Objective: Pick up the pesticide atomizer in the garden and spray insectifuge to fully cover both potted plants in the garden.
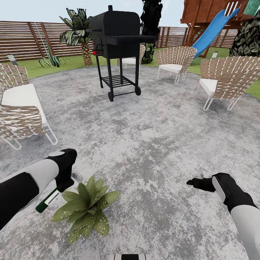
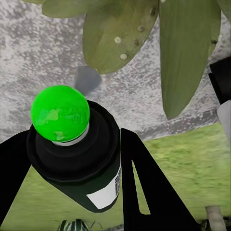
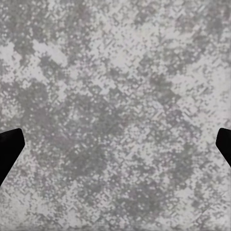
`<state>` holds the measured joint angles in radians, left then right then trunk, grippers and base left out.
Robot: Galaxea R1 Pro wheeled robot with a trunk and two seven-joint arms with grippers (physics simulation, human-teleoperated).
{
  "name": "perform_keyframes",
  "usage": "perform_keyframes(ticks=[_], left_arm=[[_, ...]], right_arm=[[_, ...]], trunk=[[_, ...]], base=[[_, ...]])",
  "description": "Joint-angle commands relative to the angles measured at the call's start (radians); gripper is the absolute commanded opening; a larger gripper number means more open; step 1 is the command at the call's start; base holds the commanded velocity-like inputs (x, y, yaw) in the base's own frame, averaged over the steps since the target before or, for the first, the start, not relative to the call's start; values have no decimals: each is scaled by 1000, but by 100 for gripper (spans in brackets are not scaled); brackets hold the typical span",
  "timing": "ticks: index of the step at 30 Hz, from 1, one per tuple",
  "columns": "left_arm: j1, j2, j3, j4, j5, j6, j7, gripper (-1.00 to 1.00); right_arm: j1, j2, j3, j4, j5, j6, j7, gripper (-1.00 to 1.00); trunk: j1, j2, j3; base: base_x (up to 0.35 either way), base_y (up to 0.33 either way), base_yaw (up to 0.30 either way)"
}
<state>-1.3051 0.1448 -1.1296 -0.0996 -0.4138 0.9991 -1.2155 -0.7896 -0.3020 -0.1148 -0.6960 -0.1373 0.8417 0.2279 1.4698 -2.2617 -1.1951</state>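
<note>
Closest to you, low in the head view, the potted plant (image 1: 87, 208) sits on the grey mottled patio (image 1: 151, 137), its pointed, pale-speckled leaves spread in a flat rosette. Your left gripper (image 1: 64, 182) hangs just beside that rosette, on its left, and it is clamped around the pesticide atomizer (image 1: 48, 200), whose dark green body and white label band stick out below the gripper at a slant, away from the plant. In the left wrist view you see the atomizer (image 2: 79, 156) held between the two black fingers (image 2: 144, 187), and its cap glows bright green there rather than red; the plant's broad leaves (image 2: 144, 43) lie just past the cap over the paving, with grass visible on the far side. Your right gripper (image 1: 196, 182) hovers well apart from the plant on the other side, over bare patio, with its jaws spread wide and holding nothing; in the right wrist view its fingertips (image 3: 9, 151) sit at the two edges with only mottled stone (image 3: 115, 110) between them. Further out stand a black grill (image 1: 115, 39), woven chairs (image 1: 177, 59), a brown slatted fence (image 1: 32, 38) and a blue slide (image 1: 213, 30).
</note>
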Motion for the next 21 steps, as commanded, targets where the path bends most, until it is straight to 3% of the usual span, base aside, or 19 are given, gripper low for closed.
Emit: perform_keyframes(ticks=[1,14,21], left_arm=[[2,1,2,-3,-11,7,-9,-100],[41,1,1,-2,-11,7,-8,-100],[-20,-75,1,-3,-11,7,-7,-100]], right_arm=[[0,0,-2,-1,-4,5,1,100],[0,0,-2,0,-4,5,1,100],[0,0,-2,0,-4,5,1,100]], trunk=[[0,0,-1],[0,0,-1],[0,0,-1]], base=[[0,0,0],[0,0,0],[0,0,0]])
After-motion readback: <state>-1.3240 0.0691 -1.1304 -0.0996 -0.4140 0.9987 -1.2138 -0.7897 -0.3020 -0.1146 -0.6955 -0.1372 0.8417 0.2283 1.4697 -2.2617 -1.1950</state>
